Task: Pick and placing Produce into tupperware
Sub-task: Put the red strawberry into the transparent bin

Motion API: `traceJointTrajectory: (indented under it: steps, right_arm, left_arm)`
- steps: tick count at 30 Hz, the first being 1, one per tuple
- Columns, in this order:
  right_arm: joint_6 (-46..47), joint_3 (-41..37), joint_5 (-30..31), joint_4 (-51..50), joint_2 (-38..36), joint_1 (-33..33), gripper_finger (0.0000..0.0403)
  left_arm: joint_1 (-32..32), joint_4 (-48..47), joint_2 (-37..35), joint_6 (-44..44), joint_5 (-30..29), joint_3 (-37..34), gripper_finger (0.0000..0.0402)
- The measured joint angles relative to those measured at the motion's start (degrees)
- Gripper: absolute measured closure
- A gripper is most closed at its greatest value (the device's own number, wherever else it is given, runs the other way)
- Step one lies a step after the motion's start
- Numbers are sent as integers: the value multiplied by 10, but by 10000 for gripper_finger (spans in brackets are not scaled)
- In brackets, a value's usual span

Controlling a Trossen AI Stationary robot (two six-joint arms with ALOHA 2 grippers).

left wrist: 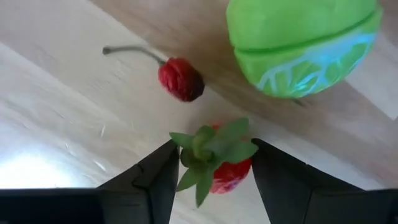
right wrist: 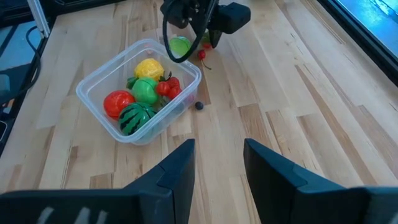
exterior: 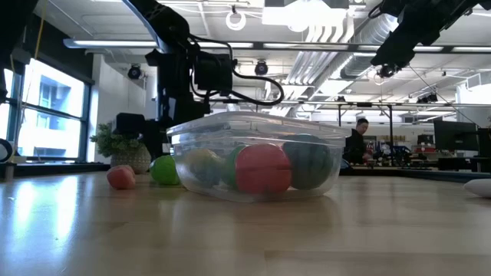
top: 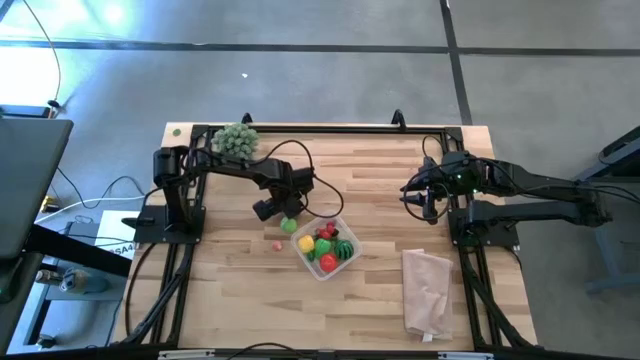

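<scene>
Straddling strawberry (left wrist: 219,163), left pincer (left wrist: 211,180) beside tupperware (top: 345,268)

Off-task: grey-green bushy ball (top: 236,139) at table's (top: 380,300) far left corner, pale pinkish bag (top: 427,290) lying near right front edge, person (exterior: 357,143) in background.

The left arm is stretched over the table's middle with its gripper (left wrist: 211,171) lowered and the fingers (left wrist: 155,180) set apart, while the right arm is held raised at its side, its gripper (right wrist: 217,165) partly spread.
</scene>
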Motion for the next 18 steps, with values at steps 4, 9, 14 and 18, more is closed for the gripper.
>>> traceJointTrajectory:
  steps: [4, 9, 14, 18]
  right_arm:
    - [0, 0, 0, 0, 0, 0, 274]
    - [0, 0, 0, 0, 0, 0, 274]
    - [0, 0, 0, 0, 0, 0, 274]
    - [0, 0, 0, 0, 0, 0, 274]
  left_arm:
    - [-1, 3, 0, -4, 14, 0, 224]
    - [0, 7, 0, -9, 18, 0, 236]
    - [0, 7, 0, -43, 18, 0, 252]
    - [0, 7, -1, -82, 13, 0, 256]
